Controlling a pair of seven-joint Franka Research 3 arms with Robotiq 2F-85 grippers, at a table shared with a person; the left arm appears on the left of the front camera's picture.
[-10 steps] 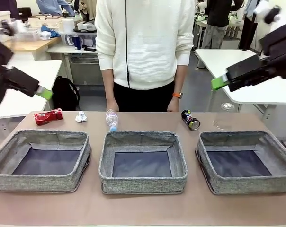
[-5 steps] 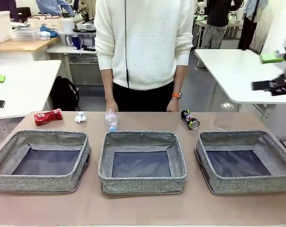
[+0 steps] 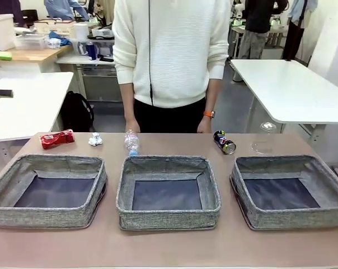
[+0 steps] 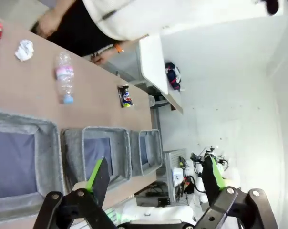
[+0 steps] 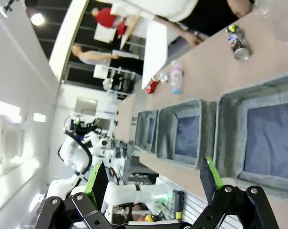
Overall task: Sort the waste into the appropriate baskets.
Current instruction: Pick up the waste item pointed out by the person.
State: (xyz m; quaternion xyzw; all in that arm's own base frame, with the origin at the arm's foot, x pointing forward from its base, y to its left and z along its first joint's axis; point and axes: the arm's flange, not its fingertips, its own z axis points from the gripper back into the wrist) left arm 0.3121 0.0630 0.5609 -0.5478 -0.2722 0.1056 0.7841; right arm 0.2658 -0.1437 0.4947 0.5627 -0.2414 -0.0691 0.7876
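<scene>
- Showing bare dark bottoms, the left basket [image 3: 46, 160], middle basket [image 3: 166, 161] and right basket [image 3: 292, 161] are sitting abreast.
- Just behind the middle basket the bottle [image 3: 131, 140] is lying; the red can [image 3: 57, 138] and paper wad [image 3: 95, 138] are lying behind-left of it, the dark can [image 3: 225, 142] and cup [image 3: 264, 144] behind-right.
- Jaws spread, the left end effector [image 4: 154, 164] and right end effector [image 5: 152, 166] are hanging released.

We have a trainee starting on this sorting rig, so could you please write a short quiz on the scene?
1. True or false: the red can lies on the table, outside the baskets.
2. The lying bottle has its blue cap pointing: A) toward the baskets B) away from them C) straight up.
3. Fill in: the left gripper and the right gripper are both ____.
Key: 1 true; 2 A; 3 open.
</scene>
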